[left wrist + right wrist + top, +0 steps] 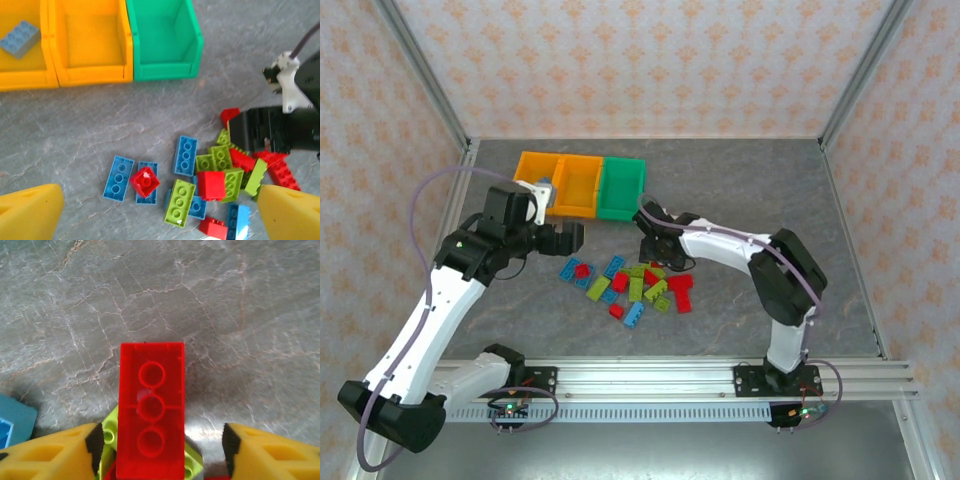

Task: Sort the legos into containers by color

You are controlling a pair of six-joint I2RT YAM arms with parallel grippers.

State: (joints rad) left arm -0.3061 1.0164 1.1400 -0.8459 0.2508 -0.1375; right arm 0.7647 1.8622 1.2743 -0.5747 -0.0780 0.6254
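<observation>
The right hand (161, 440) stands released astride a red brick (151, 405) atop the legos (638, 285) heaped mid-way across the tabletop (770, 180). The left hand (565, 240), released and empty, hovers between the heap and the containers (599, 190) toward the far edge, one blue brick (19, 37) in the leftmost.
</observation>
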